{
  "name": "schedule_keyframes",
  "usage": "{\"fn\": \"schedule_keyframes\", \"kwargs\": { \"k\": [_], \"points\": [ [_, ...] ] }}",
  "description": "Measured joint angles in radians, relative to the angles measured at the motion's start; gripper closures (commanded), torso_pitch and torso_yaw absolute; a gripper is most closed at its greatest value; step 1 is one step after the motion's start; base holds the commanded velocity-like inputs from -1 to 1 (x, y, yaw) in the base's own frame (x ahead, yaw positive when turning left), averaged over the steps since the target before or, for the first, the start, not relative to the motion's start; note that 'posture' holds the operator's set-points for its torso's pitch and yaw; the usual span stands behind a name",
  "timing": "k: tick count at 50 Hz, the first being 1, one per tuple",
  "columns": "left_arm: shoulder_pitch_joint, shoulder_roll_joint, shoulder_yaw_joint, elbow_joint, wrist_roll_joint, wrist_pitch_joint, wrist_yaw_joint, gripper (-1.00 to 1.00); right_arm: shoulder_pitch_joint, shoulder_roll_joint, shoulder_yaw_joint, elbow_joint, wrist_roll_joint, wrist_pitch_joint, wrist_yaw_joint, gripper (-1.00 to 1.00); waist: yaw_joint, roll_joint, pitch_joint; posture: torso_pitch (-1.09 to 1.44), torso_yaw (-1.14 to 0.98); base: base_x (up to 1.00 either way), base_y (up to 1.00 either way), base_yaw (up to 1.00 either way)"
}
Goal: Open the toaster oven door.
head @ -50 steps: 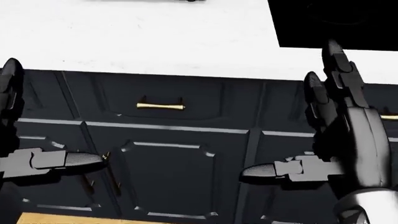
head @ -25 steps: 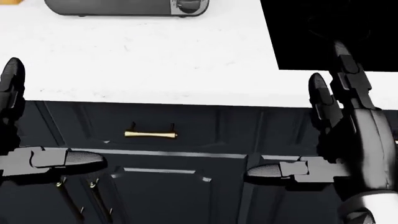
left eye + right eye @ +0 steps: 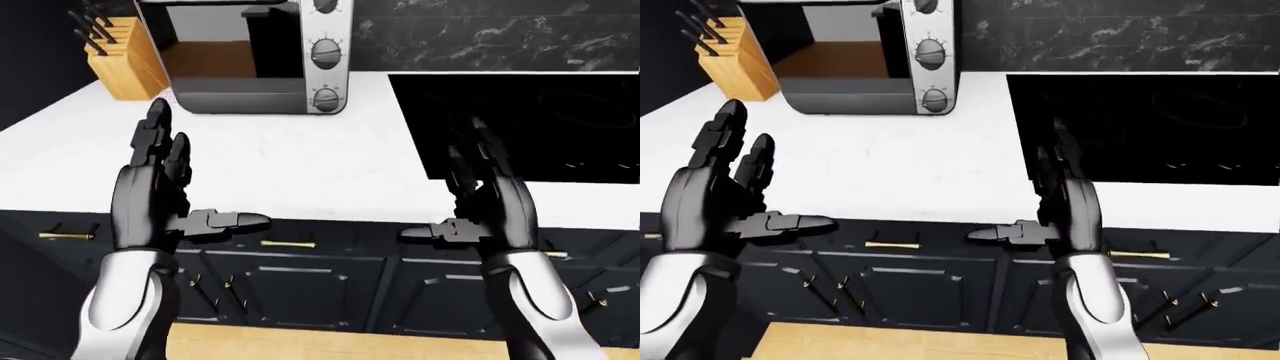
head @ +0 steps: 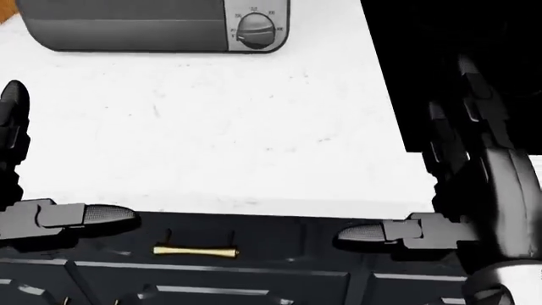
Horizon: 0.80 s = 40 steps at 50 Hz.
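1. Silver toaster oven with glass door and three round dials (image 3: pixel 248 56): stands on the white stone countertop (image 3: pixel 300 161) at the left-eye view's top; door shut.
2. Wooden knife block with black handles (image 3: pixel 122 58): just left of the oven.
3. Flat black cooktop (image 3: pixel 520 124): set in the countertop, right of the oven.
4. Black left hand (image 3: pixel 160 191): below the oven, well apart, fingers spread upright, thumb out sideways, holding nothing.
5. Black right hand (image 3: pixel 487 199): below and right of the oven, fingers likewise spread, empty.
6. Dark cabinet drawers with brass bar handles (image 4: pixel 196 252): under the countertop edge.
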Motion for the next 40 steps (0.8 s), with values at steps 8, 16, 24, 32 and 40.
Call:
{"fn": "schedule_keyframes", "kwargs": {
  "k": [8, 16, 24, 32, 40],
  "points": [
    [0.003, -0.002, -0.010, -0.010, 0.002, -0.031, -0.001, -1.00, 0.000, -0.001, -0.012, -0.030, -0.002, -0.028, 0.001, -1.00, 0.024, -0.089, -0.011, 0.00, 0.00, 0.39, 0.00, 0.00],
    [0.005, -0.010, -0.024, 0.003, -0.009, -0.017, -0.012, -1.00, 0.021, 0.001, -0.029, 0.002, -0.011, -0.025, -0.011, -1.00, -0.017, -0.099, -0.001, 0.00, 0.00, 0.38, 0.00, 0.00],
    [-0.016, 0.002, -0.005, -0.034, -0.015, -0.024, -0.004, -1.00, 0.008, 0.005, -0.037, -0.033, 0.013, -0.051, -0.016, -1.00, -0.027, -0.007, -0.024, 0.00, 0.00, 0.25, 0.00, 0.00],
    [-0.004, 0.025, 0.030, -0.019, -0.005, -0.030, 0.007, -1.00, 0.001, -0.013, -0.073, -0.060, 0.065, -0.010, -0.031, -1.00, -0.013, -0.054, -0.004, 0.00, 0.00, 0.00, 0.00, 0.00],
    [0.018, 0.017, -0.006, -0.007, 0.056, -0.055, -0.059, -1.00, 0.016, -0.015, -0.071, -0.072, 0.081, -0.008, -0.050, -1.00, -0.014, -0.066, -0.020, -0.02, 0.00, 0.00, 0.00, 0.00]
  ]
}}
